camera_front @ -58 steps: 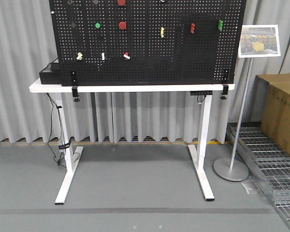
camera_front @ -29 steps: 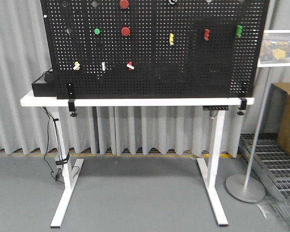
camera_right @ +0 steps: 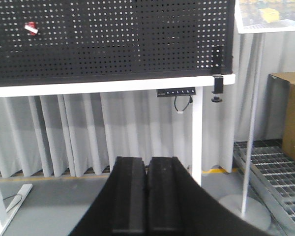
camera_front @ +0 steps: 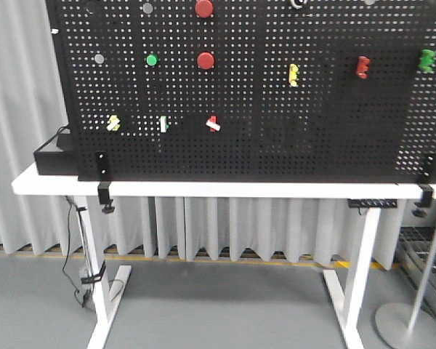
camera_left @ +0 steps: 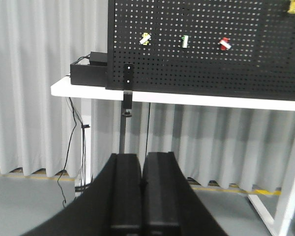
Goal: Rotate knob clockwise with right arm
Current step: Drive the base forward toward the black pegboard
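Knob: likely the red round one; rigid, smooth; pinch its rim.
Right fingers: pressed together, empty.
Left fingers: pressed together, empty.

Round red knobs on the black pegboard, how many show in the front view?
2. One round red knob is at the picture's top edge on the black pegboard; the other directly below it, right of a round green button. More may lie above the frame.

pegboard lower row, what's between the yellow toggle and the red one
A small green-and-white toggle sits between the yellow toggle and the red toggle, clearest in the front view.
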Tool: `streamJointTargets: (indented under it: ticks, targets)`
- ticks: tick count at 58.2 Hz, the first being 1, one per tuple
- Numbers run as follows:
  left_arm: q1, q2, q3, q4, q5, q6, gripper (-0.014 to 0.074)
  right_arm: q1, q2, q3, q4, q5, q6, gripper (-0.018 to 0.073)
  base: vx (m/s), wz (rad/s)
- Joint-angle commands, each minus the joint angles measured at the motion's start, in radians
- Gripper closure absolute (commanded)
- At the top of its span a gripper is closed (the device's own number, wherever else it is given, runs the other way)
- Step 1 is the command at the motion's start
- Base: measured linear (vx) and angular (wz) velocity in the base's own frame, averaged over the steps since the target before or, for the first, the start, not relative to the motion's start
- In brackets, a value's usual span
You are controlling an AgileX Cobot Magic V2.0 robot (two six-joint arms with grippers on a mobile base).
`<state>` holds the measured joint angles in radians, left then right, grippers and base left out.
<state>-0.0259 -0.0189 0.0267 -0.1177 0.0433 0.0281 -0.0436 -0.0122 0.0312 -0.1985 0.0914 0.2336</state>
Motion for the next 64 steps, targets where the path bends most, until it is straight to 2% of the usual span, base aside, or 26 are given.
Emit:
streamJointTargets:
  ticks: [1, 64]
  targets:
    - [0.002, 0.0, 0.013, -0.008, -0.082, -0.004, 0.0603, -0.007, -0.01, 0.005, -0.003, -0.081, -0.006, 0.0568, 0.43, 0.03]
    - [0.002, 0.0, 0.013, -0.008, -0.082, -0.004, 0.0603, -0.007, -0.01, 0.005, -0.003, -0.081, -0.006, 0.0568, 0.42, 0.0]
